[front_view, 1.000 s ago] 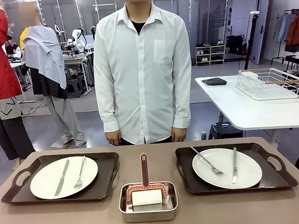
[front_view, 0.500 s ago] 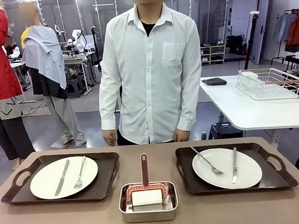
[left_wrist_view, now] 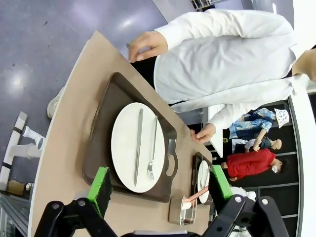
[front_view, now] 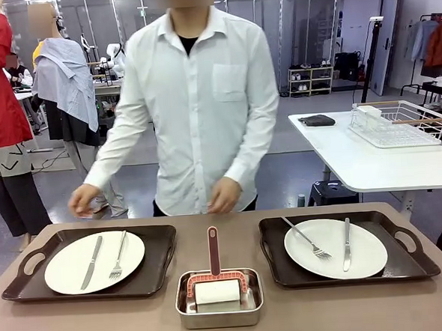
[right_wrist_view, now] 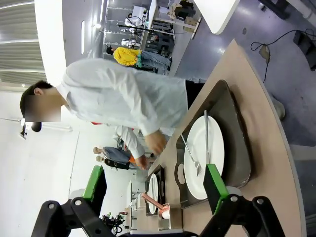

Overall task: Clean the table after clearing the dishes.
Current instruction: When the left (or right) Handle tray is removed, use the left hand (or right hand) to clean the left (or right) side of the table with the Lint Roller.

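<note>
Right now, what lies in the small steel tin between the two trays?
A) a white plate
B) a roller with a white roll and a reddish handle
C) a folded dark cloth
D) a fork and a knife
B: the steel tin holds a roller with a white roll, and its reddish handle sticks out over the tin's far edge.

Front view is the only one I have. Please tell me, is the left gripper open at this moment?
Observer: Yes, the left gripper is open, with nothing between its green pads.
Operator: And the right one?
Observer: The right gripper is open and empty too.
Operator: What does the left one face?
Observer: It faces the plate on the left tray, and it touches neither.
</note>
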Available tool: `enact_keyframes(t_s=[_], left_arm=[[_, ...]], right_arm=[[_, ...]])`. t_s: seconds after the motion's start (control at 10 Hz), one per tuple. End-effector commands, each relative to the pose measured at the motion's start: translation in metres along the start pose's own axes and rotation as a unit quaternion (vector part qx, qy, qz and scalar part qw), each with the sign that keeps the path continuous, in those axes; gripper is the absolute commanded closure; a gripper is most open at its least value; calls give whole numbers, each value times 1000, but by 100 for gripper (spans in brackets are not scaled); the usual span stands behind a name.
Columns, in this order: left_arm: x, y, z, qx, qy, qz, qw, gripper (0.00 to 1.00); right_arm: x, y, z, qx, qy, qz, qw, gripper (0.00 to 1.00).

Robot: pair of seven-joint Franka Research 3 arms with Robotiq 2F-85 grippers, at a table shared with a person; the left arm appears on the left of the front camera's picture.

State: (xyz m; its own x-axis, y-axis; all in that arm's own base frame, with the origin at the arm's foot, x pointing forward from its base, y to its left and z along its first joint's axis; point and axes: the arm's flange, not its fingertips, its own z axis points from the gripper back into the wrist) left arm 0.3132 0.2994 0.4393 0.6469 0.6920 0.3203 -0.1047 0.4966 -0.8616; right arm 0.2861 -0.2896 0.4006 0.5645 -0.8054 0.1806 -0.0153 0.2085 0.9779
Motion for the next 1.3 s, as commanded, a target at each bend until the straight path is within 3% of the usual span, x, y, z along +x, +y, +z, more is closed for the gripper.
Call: enact_keyframes(t_s=[0.0, 1.2], left_arm=[[0, 3, 2, -7, 1, -4, 1000, 0], [0, 3, 2, -7, 1, -4, 1000, 0]], right_arm=[[0, 3, 1, 7, -3, -2, 1000, 0], [0, 3, 1, 7, -3, -2, 1000, 0]])
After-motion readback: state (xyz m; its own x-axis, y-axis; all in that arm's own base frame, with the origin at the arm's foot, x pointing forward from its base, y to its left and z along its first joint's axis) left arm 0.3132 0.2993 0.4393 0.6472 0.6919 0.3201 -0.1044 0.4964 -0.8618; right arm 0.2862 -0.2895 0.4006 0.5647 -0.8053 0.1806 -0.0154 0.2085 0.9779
